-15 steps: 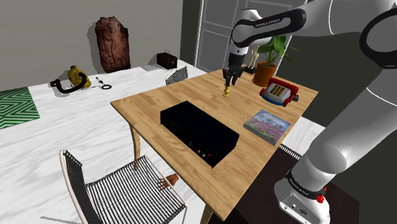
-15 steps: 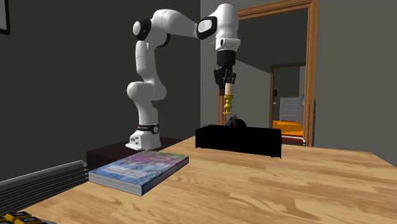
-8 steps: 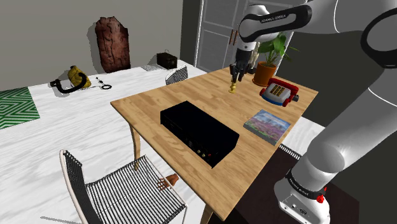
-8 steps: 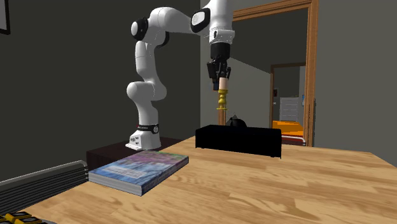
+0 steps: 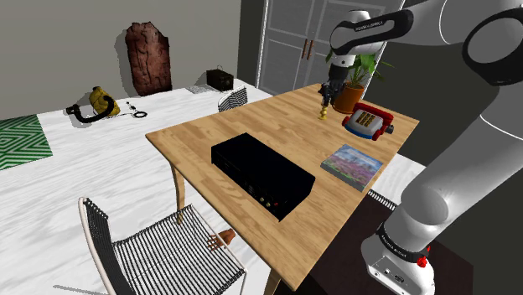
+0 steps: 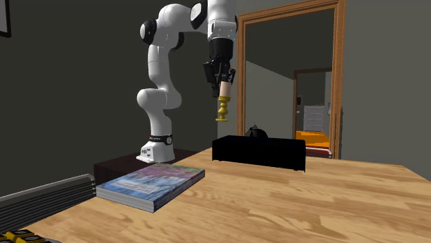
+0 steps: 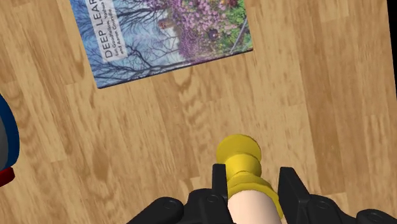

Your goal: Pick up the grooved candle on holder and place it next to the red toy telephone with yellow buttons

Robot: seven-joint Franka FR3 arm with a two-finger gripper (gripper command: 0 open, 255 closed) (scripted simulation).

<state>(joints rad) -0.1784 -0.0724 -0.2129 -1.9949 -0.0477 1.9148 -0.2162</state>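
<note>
My gripper (image 5: 325, 92) is shut on the candle (image 5: 325, 109), a pale peach stick on a yellow-gold turned holder, and holds it upright in the air above the wooden table (image 5: 209, 134). It hangs just to the shoulder view's left of the red toy telephone (image 5: 369, 121). In the second exterior view the gripper (image 6: 221, 81) carries the candle (image 6: 223, 105) well above the tabletop. In the wrist view both fingers (image 7: 218, 181) clasp the candle (image 7: 240, 162), holder end pointing down at the wood; an edge of the telephone (image 7: 6, 149) shows beside it.
A long black box (image 5: 262, 173) lies mid-table. A picture book (image 5: 351, 165) lies near the stand side of the table. A potted plant (image 5: 352, 84) stands behind the telephone. A wire chair (image 5: 159, 247) sits at the table's near corner.
The arm has swung the held candle to the shoulder view's right, from mid-table to beside the telephone; in the second exterior view it moved left. The grip stayed shut.
</note>
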